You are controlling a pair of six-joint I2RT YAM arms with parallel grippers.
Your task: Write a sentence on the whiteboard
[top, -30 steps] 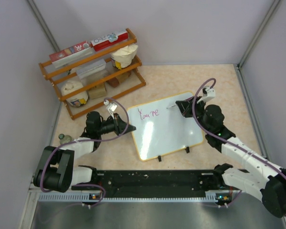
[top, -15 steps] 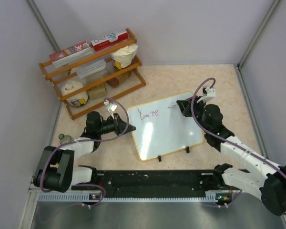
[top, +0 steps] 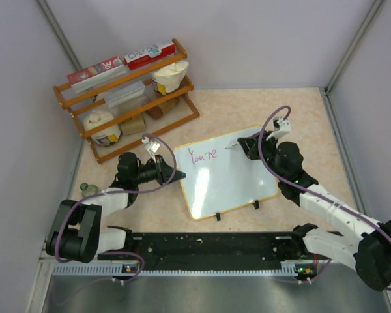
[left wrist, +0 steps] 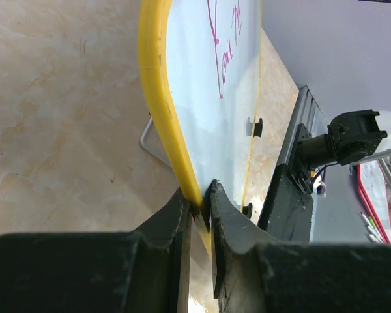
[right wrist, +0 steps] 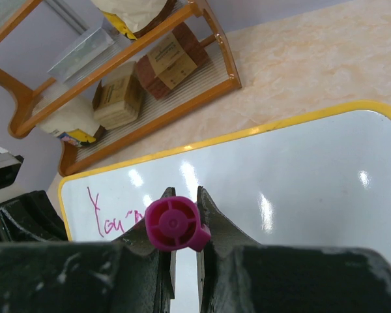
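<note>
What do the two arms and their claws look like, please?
The left arm and right arm have white shells, black joints and a looping purple cable each. The left claw and right claw are black with tapered fingers; the right one's look scuffed.

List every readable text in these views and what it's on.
"You're": magenta handwriting on the whiteboard.
"30", probably: on the left red box atop the rack.
Right red box: print blurred, unreadable.
Brown cartons on the rack: print too small to read.
</note>
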